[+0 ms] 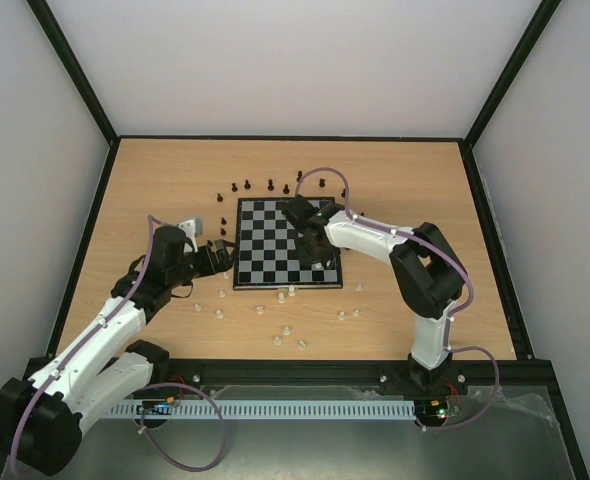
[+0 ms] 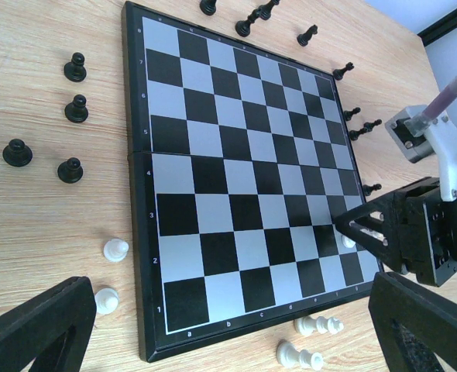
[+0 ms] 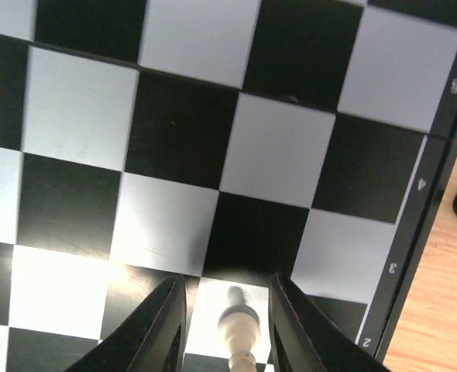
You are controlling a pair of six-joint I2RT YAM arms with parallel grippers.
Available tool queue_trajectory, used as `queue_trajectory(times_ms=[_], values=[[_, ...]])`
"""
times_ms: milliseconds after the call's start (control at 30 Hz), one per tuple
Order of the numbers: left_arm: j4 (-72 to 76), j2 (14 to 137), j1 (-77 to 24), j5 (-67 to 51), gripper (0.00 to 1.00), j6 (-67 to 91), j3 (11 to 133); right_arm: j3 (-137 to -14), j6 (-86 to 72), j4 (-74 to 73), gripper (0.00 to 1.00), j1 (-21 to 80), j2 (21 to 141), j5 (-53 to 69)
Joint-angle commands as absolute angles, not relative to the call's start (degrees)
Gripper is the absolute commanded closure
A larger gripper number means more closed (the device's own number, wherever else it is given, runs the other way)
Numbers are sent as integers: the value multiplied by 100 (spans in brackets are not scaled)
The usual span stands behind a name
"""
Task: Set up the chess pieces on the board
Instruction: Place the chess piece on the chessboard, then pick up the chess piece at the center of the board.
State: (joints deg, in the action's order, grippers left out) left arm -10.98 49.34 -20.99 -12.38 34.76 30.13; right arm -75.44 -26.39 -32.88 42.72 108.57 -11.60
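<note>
Left arm (image 1: pixel 105 325), white with black joints: stretched forward and inward, low; left gripper (image 1: pixel 223 255), black, two-fingered, jaws spread wide. Right arm (image 1: pixel 420 275), same build: elbow folded, wrist pitched down; right gripper (image 3: pixel 227 280) pointing downward, jaws narrowly parted.

Checkered board (image 1: pixel 265 250), cream pawn (image 3: pixel 238 325) upright on it, chessmen (image 2: pixel 77 108) around

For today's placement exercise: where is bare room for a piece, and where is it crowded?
Nearly all the board is bare, except the white pawn at the right gripper. Crowded: black pieces beyond its far edge, white pieces on the near side.
</note>
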Motion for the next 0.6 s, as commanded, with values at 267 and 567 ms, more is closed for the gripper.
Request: queue_trajectory(times_ms=[267,567], values=[[-1022,4927,-2109,-1197,0,3522,3023,-7588,-2602,-3684,25,4271,9824,-1590],[-993,5137,-2109,-1437,1,3538,3115,-6295,-3168,-3854,1,4271,8487,-1784]])
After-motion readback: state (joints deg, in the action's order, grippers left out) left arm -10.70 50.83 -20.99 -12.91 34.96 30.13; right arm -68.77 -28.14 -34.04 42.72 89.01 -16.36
